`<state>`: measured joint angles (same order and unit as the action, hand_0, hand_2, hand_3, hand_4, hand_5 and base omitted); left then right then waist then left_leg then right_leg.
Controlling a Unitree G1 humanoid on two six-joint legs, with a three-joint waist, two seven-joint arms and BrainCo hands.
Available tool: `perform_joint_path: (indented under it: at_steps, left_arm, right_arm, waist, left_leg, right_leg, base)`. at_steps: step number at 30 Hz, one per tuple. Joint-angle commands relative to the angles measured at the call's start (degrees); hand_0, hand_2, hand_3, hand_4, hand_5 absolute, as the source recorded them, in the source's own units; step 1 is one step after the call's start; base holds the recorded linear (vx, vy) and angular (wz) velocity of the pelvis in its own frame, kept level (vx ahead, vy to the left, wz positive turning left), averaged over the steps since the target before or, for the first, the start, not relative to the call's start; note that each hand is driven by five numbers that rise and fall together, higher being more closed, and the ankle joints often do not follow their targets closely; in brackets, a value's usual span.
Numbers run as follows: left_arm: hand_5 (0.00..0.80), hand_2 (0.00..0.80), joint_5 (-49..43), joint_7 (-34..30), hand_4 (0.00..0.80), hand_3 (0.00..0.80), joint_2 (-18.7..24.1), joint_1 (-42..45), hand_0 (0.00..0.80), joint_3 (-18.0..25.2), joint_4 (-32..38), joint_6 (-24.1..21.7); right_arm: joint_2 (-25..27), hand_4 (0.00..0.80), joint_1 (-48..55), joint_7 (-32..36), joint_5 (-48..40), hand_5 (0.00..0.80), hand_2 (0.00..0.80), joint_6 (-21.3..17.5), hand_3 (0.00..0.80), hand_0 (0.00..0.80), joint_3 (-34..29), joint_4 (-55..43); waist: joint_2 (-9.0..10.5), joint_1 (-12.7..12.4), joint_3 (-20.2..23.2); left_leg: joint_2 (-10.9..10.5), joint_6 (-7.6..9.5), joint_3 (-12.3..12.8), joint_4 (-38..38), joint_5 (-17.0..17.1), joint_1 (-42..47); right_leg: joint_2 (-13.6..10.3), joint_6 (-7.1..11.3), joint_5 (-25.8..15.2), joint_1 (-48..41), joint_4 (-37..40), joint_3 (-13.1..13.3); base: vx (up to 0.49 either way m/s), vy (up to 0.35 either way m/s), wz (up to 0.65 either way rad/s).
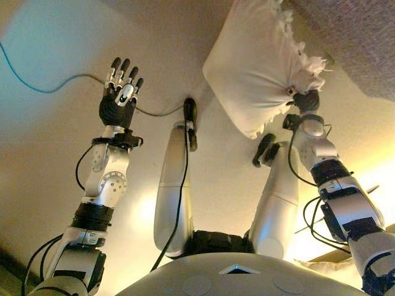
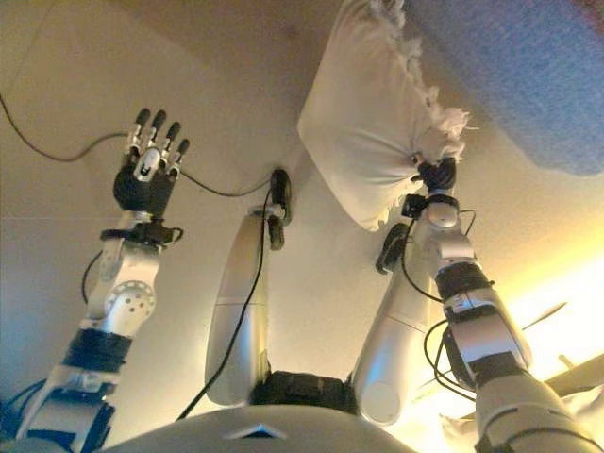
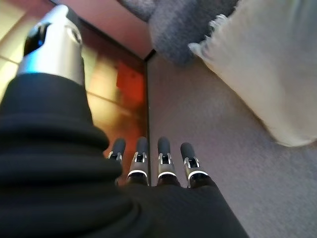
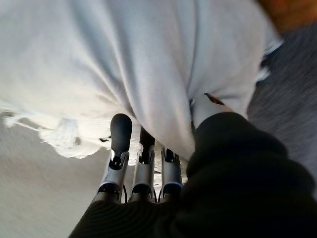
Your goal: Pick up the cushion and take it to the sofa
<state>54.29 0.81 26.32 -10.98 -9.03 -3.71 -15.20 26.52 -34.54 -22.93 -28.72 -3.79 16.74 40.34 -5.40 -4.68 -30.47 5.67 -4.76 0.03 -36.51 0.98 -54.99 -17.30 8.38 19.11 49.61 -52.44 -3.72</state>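
Fingers of the right hand (image 1: pixel 305 100) curl into the fringed edge of the white cushion (image 1: pixel 253 68), holding it off the floor beside the grey sofa (image 1: pixel 358 43); the pickup looks done, the delivery remains. The left hand (image 1: pixel 120 92) is spread and empty. Only the right wrist view shows fingertips (image 4: pixel 121 127) buried in cloth.

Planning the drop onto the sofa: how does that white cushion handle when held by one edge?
Probably soft and floppy: the cushion bunches where the right hand grips it. Likely light, since one hand carries it. Its frayed fringe may snag.
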Motion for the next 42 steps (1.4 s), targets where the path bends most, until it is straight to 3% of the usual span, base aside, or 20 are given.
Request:
perform_joint_path:
  at_steps: [1, 8, 11, 15, 22, 26, 35, 42]
  left_arm:
    - [0.000, 0.000, -2.28, 0.60, 0.000, 0.000, 0.43, 1.25, 0.000, -0.15, 0.80, -2.73]
    - [0.000, 0.000, -0.84, -0.69, 0.000, 0.000, 0.49, 6.56, 0.000, 1.55, -0.46, -1.07]
    - [0.000, 0.000, -2.47, -2.49, 0.000, 0.000, 1.30, 7.87, 0.000, 1.99, -1.49, 0.60]
    - [0.000, 0.000, -1.68, -4.74, 0.000, 0.000, 1.68, 10.10, 0.000, 2.54, -2.70, 2.87]
    - [0.000, 0.000, -5.51, -5.32, 0.000, 0.000, 0.63, 15.97, 0.000, 2.71, -2.57, 6.15]
    - [0.000, 0.000, -6.09, -5.02, 0.000, 0.000, -0.09, 17.15, 0.000, 3.38, -4.52, 7.03]
    - [0.000, 0.000, -8.84, -7.10, 0.000, 0.000, -0.69, 15.65, 0.000, 4.35, -8.46, 9.80]
    - [0.000, 0.000, -8.31, -8.59, 0.000, 0.000, -1.03, 15.84, 0.000, 3.02, -8.83, 10.94]
  right_arm:
    - [1.70, 0.800, -1.05, -2.01, 4.21, 0.800, 0.800, -3.13, 0.800, 0.800, -1.64, -6.58]
    - [1.82, 0.800, 3.14, -2.72, 7.56, 0.800, 0.800, -0.51, 0.800, 0.800, -3.98, -12.94]
    - [2.93, 0.800, 6.50, -3.75, 9.58, 0.800, 0.800, 0.66, 0.800, 0.800, -5.61, -15.86]
    - [5.43, 0.800, 11.95, -2.13, 12.41, 0.800, 0.800, 2.23, 0.800, 0.800, -8.66, -19.48]
    - [9.84, 0.800, 21.77, 5.98, 19.99, 0.800, 0.800, 5.05, 0.800, 0.800, -13.13, -25.53]
    - [12.67, 0.800, 24.26, 11.96, 22.19, 0.800, 0.800, 5.06, 0.800, 0.800, -15.92, -29.21]
    - [18.12, 0.800, 21.09, 17.81, 10.33, 0.800, 0.800, 6.01, 0.800, 0.800, -21.69, -30.02]
    - [18.15, 0.800, 17.60, 15.83, 11.37, 0.800, 0.800, 7.49, 0.800, 0.800, -21.27, -27.05]
  waist:
    - [2.38, 0.64, 2.70]
    - [5.39, -0.74, 7.04]
    - [6.32, -0.46, 8.60]
    - [7.29, -0.27, 11.03]
    - [9.64, 0.66, 18.31]
    - [10.63, 1.64, 21.92]
    - [12.54, 2.38, 25.20]
    - [13.00, 1.89, 25.89]
  left_leg:
    - [2.99, -3.20, -3.48, -0.49, -6.81, 7.26]
    - [-1.67, -2.00, -4.46, 7.53, -6.88, 18.43]
    - [-0.28, -1.56, -0.72, 10.01, -6.66, 23.02]
    - [-0.54, -0.75, 0.73, 14.41, -6.08, 29.43]
    - [-0.70, 1.06, 3.84, 23.73, -5.63, 43.59]
    - [-0.55, 1.62, 5.54, 26.90, -6.04, 49.08]
    - [-0.47, 1.81, 7.30, 30.61, -6.46, 53.96]
    - [-0.14, 2.12, 7.52, 29.41, -7.80, 54.52]
  right_leg:
    - [-0.84, 0.13, -21.98, -2.56, 23.59, 1.73]
    - [-1.29, 2.47, -26.65, -14.84, 36.17, 0.84]
    - [-3.06, 2.88, -27.86, -20.50, 39.36, -1.74]
    - [-4.14, 3.30, -29.43, -27.46, 43.13, -3.39]
    - [-2.22, 4.25, -31.78, -39.53, 50.24, -4.97]
    - [-0.85, 4.58, -32.32, -42.65, 51.82, -4.40]
    - [0.38, 4.83, -33.21, -44.90, 52.20, -4.69]
    - [0.22, 4.76, -33.25, -45.73, 51.82, -4.52]
  base:
    - [0.034, 0.124, -0.07]
    - [0.058, 0.124, -0.13]
    - [0.055, 0.017, -0.20]
    - [0.085, 0.050, 0.14]
    - [0.184, 0.013, -0.12]
    - [0.159, -0.022, -0.14]
    - [0.052, -0.051, -0.13]
    - [0.011, -0.004, -0.03]
